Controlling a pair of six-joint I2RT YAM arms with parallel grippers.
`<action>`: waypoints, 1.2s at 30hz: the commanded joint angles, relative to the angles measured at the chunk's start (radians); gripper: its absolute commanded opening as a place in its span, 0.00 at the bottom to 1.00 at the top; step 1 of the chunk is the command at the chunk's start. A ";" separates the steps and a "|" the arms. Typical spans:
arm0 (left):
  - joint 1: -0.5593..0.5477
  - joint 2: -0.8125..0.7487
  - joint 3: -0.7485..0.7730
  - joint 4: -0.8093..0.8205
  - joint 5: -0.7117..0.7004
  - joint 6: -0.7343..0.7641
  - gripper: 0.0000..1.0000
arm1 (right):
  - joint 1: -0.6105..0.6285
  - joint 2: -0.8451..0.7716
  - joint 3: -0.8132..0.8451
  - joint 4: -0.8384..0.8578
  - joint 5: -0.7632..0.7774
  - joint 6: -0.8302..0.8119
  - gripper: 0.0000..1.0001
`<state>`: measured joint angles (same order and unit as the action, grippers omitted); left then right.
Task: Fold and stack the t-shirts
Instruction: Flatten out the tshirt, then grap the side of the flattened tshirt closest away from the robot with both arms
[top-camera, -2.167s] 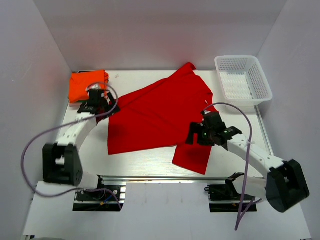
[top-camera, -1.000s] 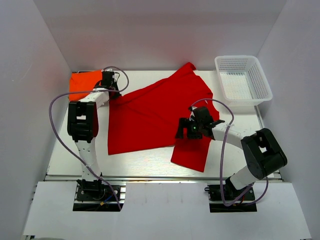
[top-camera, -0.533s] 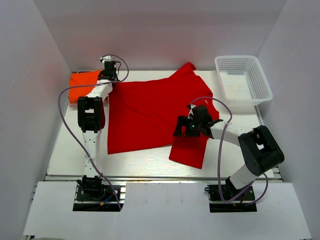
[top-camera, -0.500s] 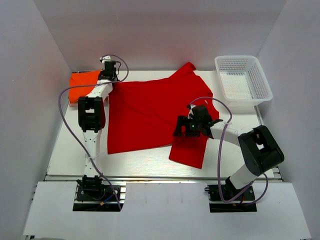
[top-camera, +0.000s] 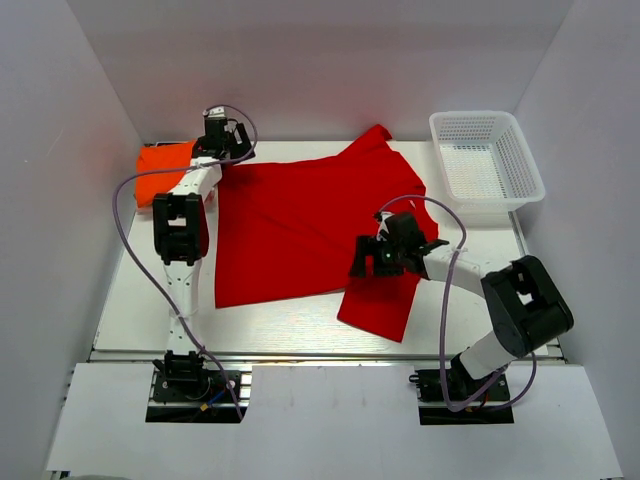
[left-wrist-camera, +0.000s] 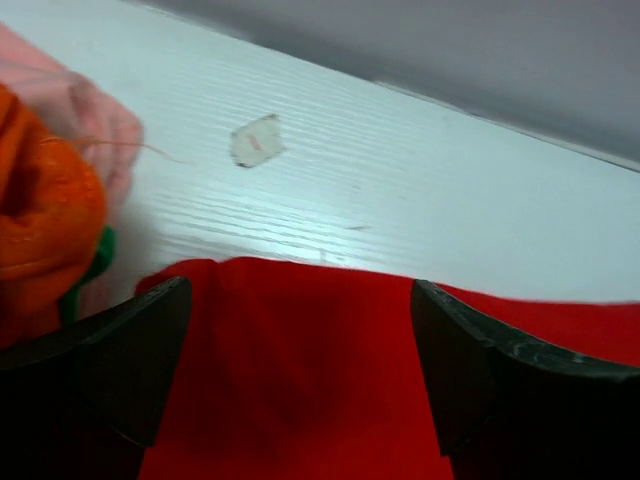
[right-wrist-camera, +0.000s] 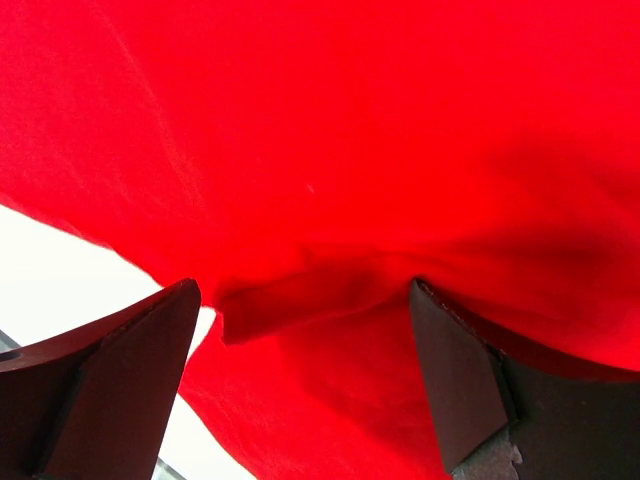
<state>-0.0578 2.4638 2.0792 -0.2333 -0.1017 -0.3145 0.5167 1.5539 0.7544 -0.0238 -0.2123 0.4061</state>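
The left gripper (left-wrist-camera: 300, 300), already open a second earlier, now stands spread over the far-left corner of the red t-shirt (top-camera: 300, 225); the right gripper (right-wrist-camera: 305, 300) is also spread. The shirt lies open, mostly flat.

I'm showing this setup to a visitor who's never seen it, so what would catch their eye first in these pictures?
A big red shirt lies spread across the middle of the table. The left gripper stands open at its far left corner, beside a folded orange shirt, and the right gripper stands open over its near right part. A white basket sits at the far right corner.
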 joint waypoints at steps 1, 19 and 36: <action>0.006 -0.172 -0.007 0.014 0.181 0.015 1.00 | 0.000 -0.096 -0.004 -0.096 0.020 -0.062 0.90; -0.025 -1.174 -1.192 -0.114 0.300 -0.167 1.00 | -0.001 -0.586 -0.230 -0.294 0.068 0.095 0.90; -0.014 -1.562 -1.647 -0.330 -0.029 -0.414 0.94 | -0.004 -0.813 -0.375 -0.416 0.134 0.203 0.90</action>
<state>-0.0795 0.8413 0.4648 -0.6071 -0.0692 -0.7059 0.5163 0.7799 0.3882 -0.4271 -0.1139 0.5716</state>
